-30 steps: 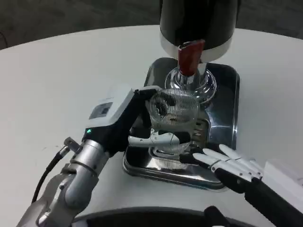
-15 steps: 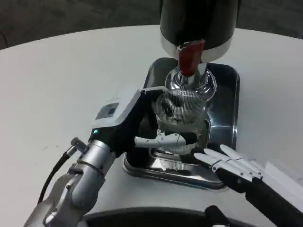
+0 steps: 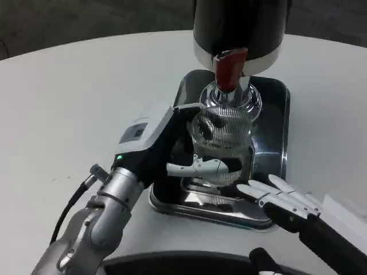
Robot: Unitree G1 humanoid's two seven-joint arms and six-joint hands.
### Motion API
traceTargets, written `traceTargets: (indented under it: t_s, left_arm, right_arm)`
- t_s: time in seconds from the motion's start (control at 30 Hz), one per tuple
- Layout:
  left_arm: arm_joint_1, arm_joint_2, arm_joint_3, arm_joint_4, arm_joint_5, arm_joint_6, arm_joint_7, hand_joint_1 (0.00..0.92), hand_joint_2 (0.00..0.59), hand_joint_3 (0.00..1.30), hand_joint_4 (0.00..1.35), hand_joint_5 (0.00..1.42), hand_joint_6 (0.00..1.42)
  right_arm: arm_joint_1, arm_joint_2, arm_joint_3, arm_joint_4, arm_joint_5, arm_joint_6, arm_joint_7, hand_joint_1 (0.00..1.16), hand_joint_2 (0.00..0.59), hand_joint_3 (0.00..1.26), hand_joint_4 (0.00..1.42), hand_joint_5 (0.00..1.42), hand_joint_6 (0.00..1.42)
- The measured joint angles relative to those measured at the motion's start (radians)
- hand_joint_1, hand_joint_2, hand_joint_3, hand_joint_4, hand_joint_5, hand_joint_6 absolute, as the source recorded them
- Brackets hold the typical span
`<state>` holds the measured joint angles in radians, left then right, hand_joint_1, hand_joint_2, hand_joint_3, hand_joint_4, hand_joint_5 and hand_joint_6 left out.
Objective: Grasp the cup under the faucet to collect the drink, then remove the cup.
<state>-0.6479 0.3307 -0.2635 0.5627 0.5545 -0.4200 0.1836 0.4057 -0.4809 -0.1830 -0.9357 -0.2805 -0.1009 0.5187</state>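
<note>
Left robot hand (image 3: 192,154): fingers wrapped around the ribbed clear glass cup (image 3: 222,134), held above the steel drip tray (image 3: 275,114) under the dispenser's red faucet (image 3: 229,70); cup contents cannot be told. Right robot hand (image 3: 281,197): released, fingers extended, holding nothing, hovering above the tray's near edge.

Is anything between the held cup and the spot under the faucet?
Nothing visible. The left hand holds the clear ribbed glass cup over the shiny metal drip tray, just before the red-handled faucet, with open space between.
</note>
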Motion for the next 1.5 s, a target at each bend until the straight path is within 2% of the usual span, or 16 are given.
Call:
traceTargets:
  t_s: [0.6, 0.63, 0.73, 0.8, 0.83, 0.93, 1.07, 1.3, 1.43, 1.5]
  left_arm:
    - [-0.029, -0.007, -0.017, 0.040, 0.001, 0.000, 0.017, 0.522, 0.147, 0.55, 0.59, 0.84, 0.73]
    - [-0.029, -0.007, -0.017, 0.040, 0.001, 0.000, 0.018, 0.521, 0.157, 0.54, 0.57, 0.83, 0.73]
    - [-0.029, -0.007, -0.021, 0.040, 0.001, 0.000, 0.018, 0.461, 0.197, 0.46, 0.36, 0.69, 0.71]
    - [-0.029, -0.007, -0.022, 0.042, 0.001, 0.000, 0.017, 0.444, 0.199, 0.36, 0.24, 0.58, 0.63]
    - [-0.029, -0.006, -0.024, 0.047, 0.001, 0.000, 0.016, 0.438, 0.201, 0.25, 0.13, 0.46, 0.54]
    - [-0.029, -0.006, -0.025, 0.049, 0.000, 0.000, 0.015, 0.427, 0.179, 0.10, 0.01, 0.27, 0.39]
    - [-0.029, -0.005, -0.024, 0.050, -0.001, -0.003, 0.010, 0.413, 0.157, 0.01, 0.00, 0.16, 0.26]
    - [-0.029, -0.003, -0.022, 0.051, -0.002, -0.006, 0.007, 0.326, 0.077, 0.00, 0.00, 0.08, 0.15]
    - [-0.028, -0.001, -0.021, 0.052, -0.009, -0.010, 0.001, 0.226, 0.009, 0.00, 0.00, 0.05, 0.12]
    - [-0.028, 0.001, -0.020, 0.052, -0.017, -0.012, -0.003, 0.183, 0.001, 0.00, 0.00, 0.03, 0.09]
  right_arm:
    - [0.001, 0.000, -0.004, 0.000, 0.005, 0.008, 0.000, 0.57, 0.567, 0.15, 0.08, 0.00, 0.00]
    - [0.001, 0.000, -0.004, 0.000, 0.005, 0.008, 0.000, 0.57, 0.567, 0.15, 0.08, 0.00, 0.00]
    - [0.000, 0.000, -0.004, 0.000, 0.005, 0.011, 0.000, 0.57, 0.567, 0.15, 0.08, 0.00, 0.00]
    - [0.000, 0.000, -0.004, 0.000, 0.005, 0.012, 0.000, 0.57, 0.567, 0.15, 0.08, 0.00, 0.00]
    - [0.000, 0.000, -0.004, 0.000, 0.006, 0.012, 0.000, 0.56, 0.567, 0.15, 0.08, 0.00, 0.00]
    - [0.001, 0.000, -0.004, 0.000, 0.007, 0.014, 0.000, 0.56, 0.567, 0.16, 0.09, 0.00, 0.00]
    - [0.000, 0.000, -0.003, 0.000, 0.008, 0.014, 0.000, 0.56, 0.567, 0.16, 0.09, 0.01, 0.00]
    - [0.001, 0.000, -0.003, 0.000, 0.009, 0.014, 0.000, 0.56, 0.567, 0.16, 0.09, 0.01, 0.00]
    - [0.000, 0.000, -0.003, 0.000, 0.010, 0.014, 0.000, 0.56, 0.572, 0.17, 0.09, 0.01, 0.00]
    - [0.001, 0.000, -0.003, 0.000, 0.010, 0.014, 0.000, 0.56, 0.574, 0.17, 0.09, 0.01, 0.00]
